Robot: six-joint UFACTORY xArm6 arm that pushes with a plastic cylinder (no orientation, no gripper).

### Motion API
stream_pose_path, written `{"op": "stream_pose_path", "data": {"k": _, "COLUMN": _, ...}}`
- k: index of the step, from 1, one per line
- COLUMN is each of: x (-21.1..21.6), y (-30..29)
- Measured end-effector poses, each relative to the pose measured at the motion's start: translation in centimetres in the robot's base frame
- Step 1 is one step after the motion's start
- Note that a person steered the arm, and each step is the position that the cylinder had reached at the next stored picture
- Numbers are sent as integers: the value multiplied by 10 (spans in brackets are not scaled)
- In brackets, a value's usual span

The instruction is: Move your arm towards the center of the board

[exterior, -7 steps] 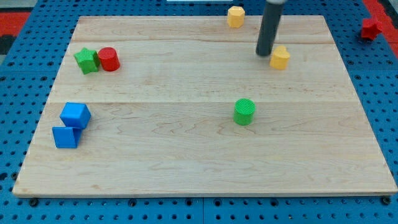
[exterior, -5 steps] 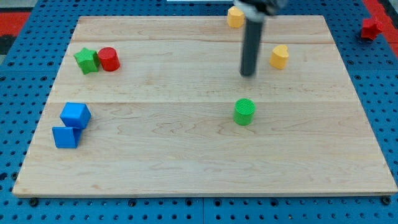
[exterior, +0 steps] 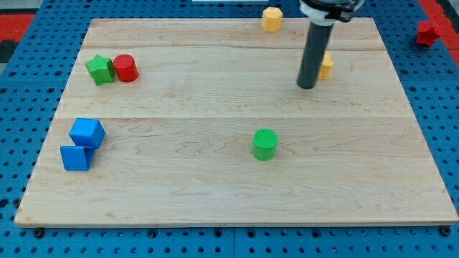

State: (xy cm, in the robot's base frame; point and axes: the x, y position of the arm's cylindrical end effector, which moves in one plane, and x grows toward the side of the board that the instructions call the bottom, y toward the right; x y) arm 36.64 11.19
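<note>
Now my tip [exterior: 307, 86] rests on the worktop [exterior: 215, 186] right of center, just left of a yellow block [exterior: 326, 66], far behind the green cylinder [exterior: 265, 144]. No jaws on this rod.

- My tip [exterior: 307, 86] sits on the worktop [exterior: 179, 179], right of centre, just left of a yellow block [exterior: 326, 66] partly hidden behind the rod.
- Green cylinder [exterior: 265, 144] below tip, well apart.
- 2nd yellow block [exterior: 271, 18] at top edge.
- Green star [exterior: 100, 69] touching red cylinder [exterior: 125, 68], upper left.
- Blue cube and blue triangular block touching, lower left.
- Red block [exterior: 429, 32] off worktop, top right.
</note>
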Motion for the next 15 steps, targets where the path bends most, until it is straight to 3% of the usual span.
{"op": "stream_pose_path", "data": {"k": 1, "x": -54, "y": -108}}
{"op": "stream_pose_path", "data": {"k": 2, "x": 12, "y": -158}}
{"op": "stream_pose_path", "data": {"k": 3, "x": 119, "y": -142}}
{"op": "stream_pose_path", "data": {"k": 4, "x": 55, "y": -220}}
{"op": "stream_pose_path", "data": {"k": 5, "x": -8, "y": -161}}
{"op": "stream_pose_path", "data": {"k": 6, "x": 60, "y": -11}}
{"op": "stream_pose_path", "data": {"k": 7, "x": 99, "y": -50}}
{"op": "stream_pose_path", "data": {"k": 8, "x": 23, "y": -54}}
{"op": "stream_pose_path", "data": {"k": 9, "x": -40, "y": -116}}
{"op": "stream_pose_path", "data": {"k": 10, "x": 22, "y": -198}}
{"op": "stream_pose_path", "data": {"k": 11, "x": 133, "y": -131}}
{"op": "stream_pose_path", "data": {"k": 12, "x": 19, "y": -155}}
{"op": "stream_pose_path", "data": {"k": 13, "x": -62, "y": -166}}
{"op": "stream_pose_path", "data": {"k": 14, "x": 63, "y": -94}}
{"op": "stream_pose_path", "data": {"k": 15, "x": 63, "y": -149}}
